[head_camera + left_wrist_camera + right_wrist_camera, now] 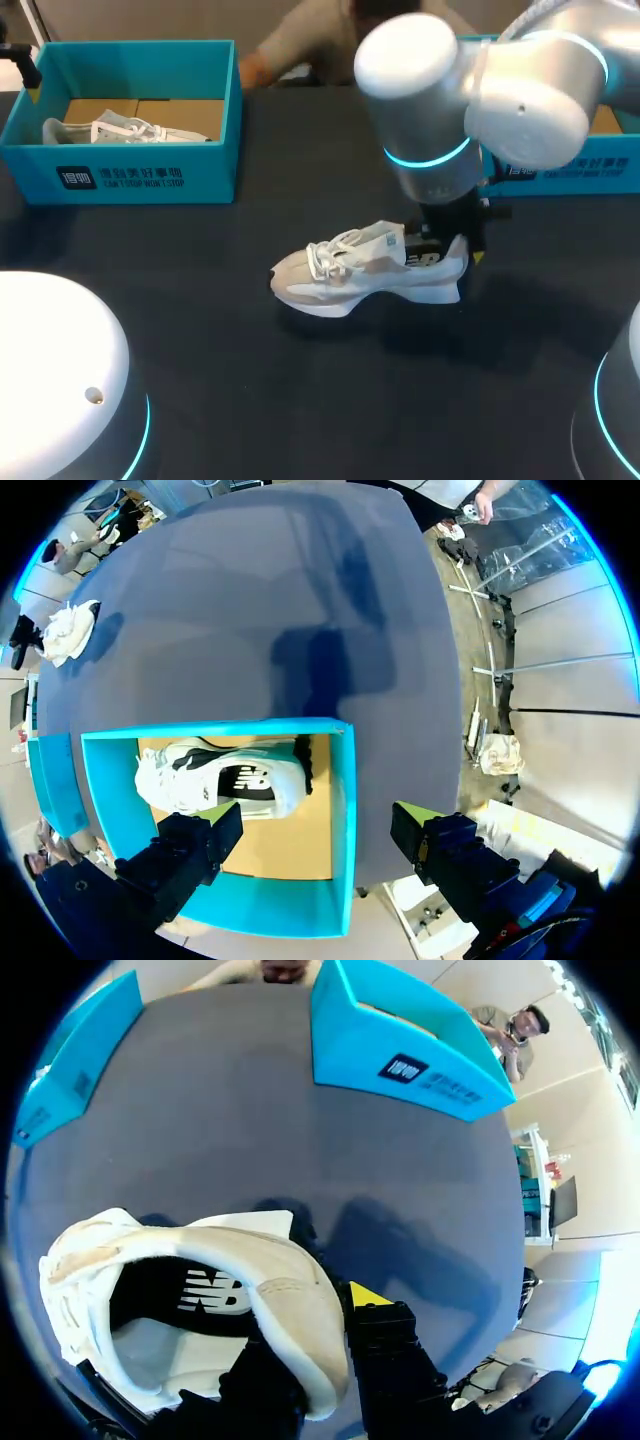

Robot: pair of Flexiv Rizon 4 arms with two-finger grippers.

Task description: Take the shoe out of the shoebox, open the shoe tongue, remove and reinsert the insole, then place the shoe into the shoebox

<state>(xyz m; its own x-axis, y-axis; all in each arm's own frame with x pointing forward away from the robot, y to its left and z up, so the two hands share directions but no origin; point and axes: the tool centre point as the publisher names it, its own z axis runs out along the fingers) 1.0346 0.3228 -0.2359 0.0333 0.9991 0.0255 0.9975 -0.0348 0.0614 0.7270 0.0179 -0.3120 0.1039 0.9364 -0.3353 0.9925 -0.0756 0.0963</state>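
Note:
A white and beige shoe [365,272] is held upright above the dark table, toe pointing left. My right gripper [452,250] comes down at its heel. In the right wrist view the right gripper [320,1345] is shut on the padded heel collar of that shoe [200,1290], with one finger inside and the yellow-tipped one outside. A second white shoe [115,130] lies in the teal left shoebox [130,175]. My left gripper [315,830] hangs open above this shoebox [345,810] and its shoe [220,780], touching nothing.
Another teal shoebox [570,170] stands at the back right, partly behind my right arm. A person's hand [255,70] is at the table's far edge beside the left box. Bare dark table lies in front of the shoe.

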